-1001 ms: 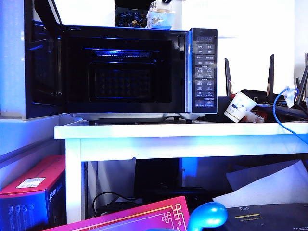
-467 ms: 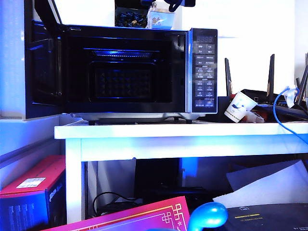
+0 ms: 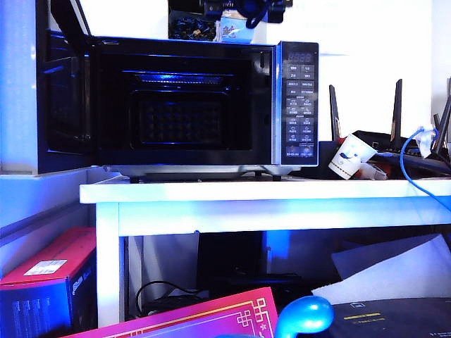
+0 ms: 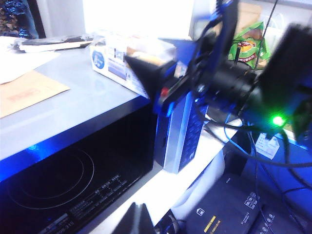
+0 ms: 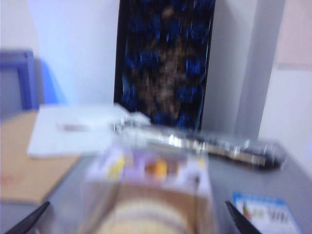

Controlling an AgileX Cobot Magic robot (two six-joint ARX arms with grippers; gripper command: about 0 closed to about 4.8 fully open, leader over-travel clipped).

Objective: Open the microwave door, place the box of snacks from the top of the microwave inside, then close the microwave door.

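Snacks (image 5: 151, 195) sit atop the microwave (image 3: 204, 105), and the right pincer (image 5: 139, 214) has just dropped in around them, fingers spread wide on either flank, nothing gripped yet. A second ago that spot was clear, so the pick-up looks imminent. Door (image 3: 63, 98) hangs fully open at left, cavity free. The dark box (image 5: 165, 63) behind leaves the lift clear. Left pincer is shut on nothing; it's beside the microwave.
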